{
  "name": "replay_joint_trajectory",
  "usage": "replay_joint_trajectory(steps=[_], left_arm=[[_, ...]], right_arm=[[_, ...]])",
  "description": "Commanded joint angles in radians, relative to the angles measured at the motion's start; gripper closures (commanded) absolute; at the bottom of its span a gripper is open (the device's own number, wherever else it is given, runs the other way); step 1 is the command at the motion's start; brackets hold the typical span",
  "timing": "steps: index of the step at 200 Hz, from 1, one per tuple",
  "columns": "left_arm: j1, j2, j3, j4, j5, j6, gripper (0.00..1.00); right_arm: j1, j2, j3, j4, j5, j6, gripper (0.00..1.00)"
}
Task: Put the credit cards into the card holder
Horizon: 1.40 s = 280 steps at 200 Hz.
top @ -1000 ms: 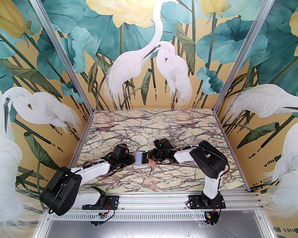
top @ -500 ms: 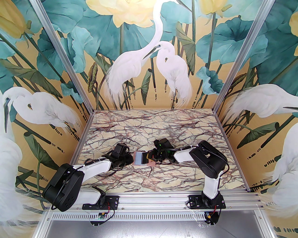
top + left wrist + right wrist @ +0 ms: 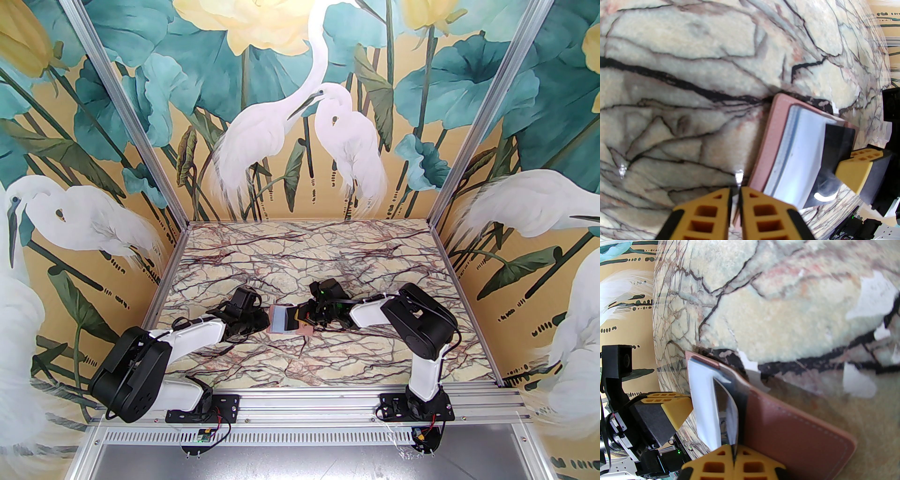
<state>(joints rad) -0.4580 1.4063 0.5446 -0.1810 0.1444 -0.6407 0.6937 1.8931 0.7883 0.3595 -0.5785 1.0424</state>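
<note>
The card holder (image 3: 307,331) is laid open on the marble desk (image 3: 300,262) between the two arms. One of its clear plastic sleeves is clamped in the jaws of the right gripper (image 3: 734,452), and the pale credit cards (image 3: 801,150) appear to be stacked inside. The jaws of the left gripper (image 3: 734,193) are closed together on nothing visible, just beside the holder. Insertion is judged nearly done; next, the cards should be pressed fully home and the sleeve lowered squarely, so that the stack is not dragged out.
</note>
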Motion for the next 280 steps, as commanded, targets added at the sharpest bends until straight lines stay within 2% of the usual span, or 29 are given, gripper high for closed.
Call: replay_joint_trajectory(steps=[1,108,280], left_arm=[[-0.006,0.059,0.03,0.079,0.044,0.024,0.83],[-0.006,0.095,0.058,0.12,0.063,0.036,0.83],[-0.028,0.071,-0.04,0.175,0.089,-0.012,0.85]], right_arm=[[0.006,0.05,-0.005,-0.095,0.042,-0.024,1.0],[0.006,0.048,-0.006,-0.097,0.04,-0.028,1.0],[0.012,0.033,-0.006,-0.103,0.07,0.006,0.99]])
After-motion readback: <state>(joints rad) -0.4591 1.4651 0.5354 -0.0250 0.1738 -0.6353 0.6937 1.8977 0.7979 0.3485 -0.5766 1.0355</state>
